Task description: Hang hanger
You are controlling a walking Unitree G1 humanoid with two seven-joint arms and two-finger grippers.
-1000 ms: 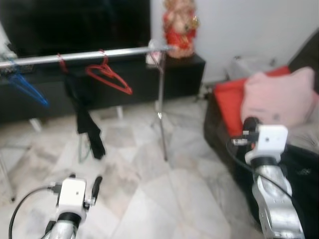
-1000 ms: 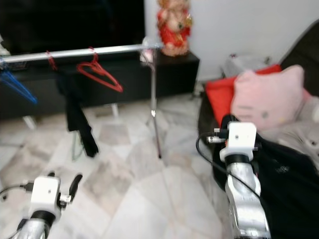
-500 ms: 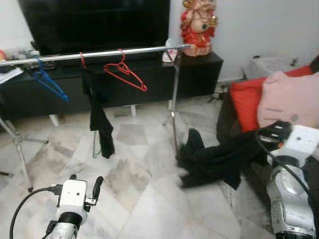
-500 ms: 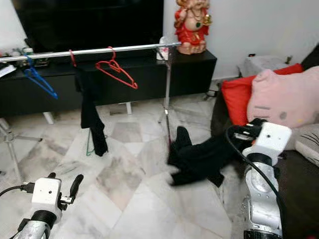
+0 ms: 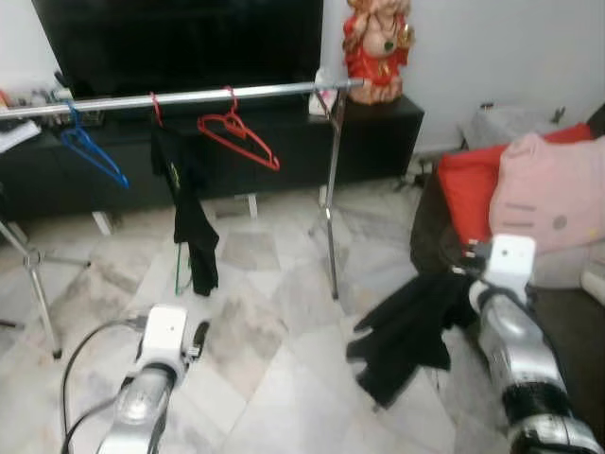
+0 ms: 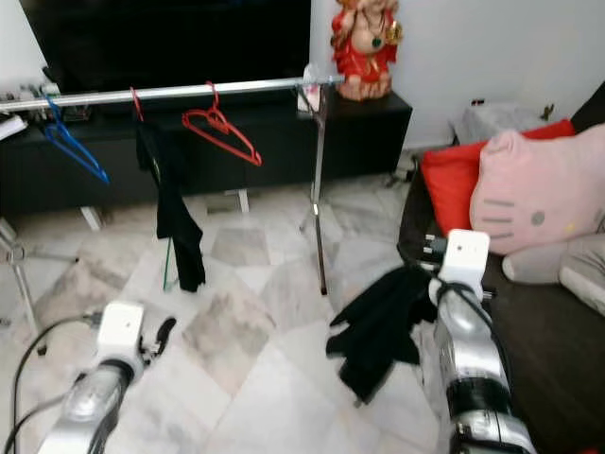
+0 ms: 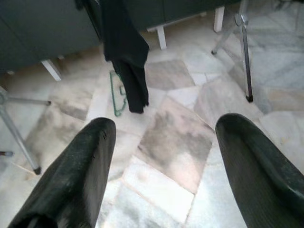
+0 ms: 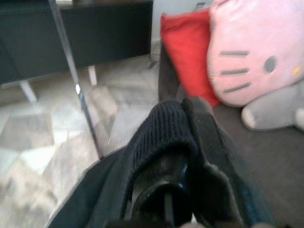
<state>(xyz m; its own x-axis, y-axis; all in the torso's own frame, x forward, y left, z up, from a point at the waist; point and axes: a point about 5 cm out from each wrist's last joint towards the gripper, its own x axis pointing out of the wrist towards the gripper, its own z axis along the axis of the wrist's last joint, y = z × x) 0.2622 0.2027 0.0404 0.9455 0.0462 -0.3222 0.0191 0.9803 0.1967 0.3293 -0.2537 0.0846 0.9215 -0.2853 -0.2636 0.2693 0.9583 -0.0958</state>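
My right gripper (image 8: 183, 142) was clenched on a black garment (image 5: 406, 331), which hung from it above the marble floor (image 5: 284, 378), just in front of the dark sofa (image 6: 558, 350). In the right wrist view the knitted fabric was wrapped over my fingers. My left gripper (image 7: 161, 156) was released, its two fingers (image 7: 76, 175) spread wide apart and holding nothing, low over the floor. A metal rail (image 5: 189, 95) on a stand stood ahead of me, in front of a black cabinet (image 5: 378, 142). On the rail hung a red hanger (image 5: 238, 138), bare and tilted; a blue hanger (image 5: 93, 156) nearer the left end; and a second dark garment (image 5: 192, 218) between them. A red cushion (image 5: 468, 189) and a pink plush pillow (image 5: 548, 203) lay on the sofa. A red figurine (image 5: 378, 47) stood on the cabinet.
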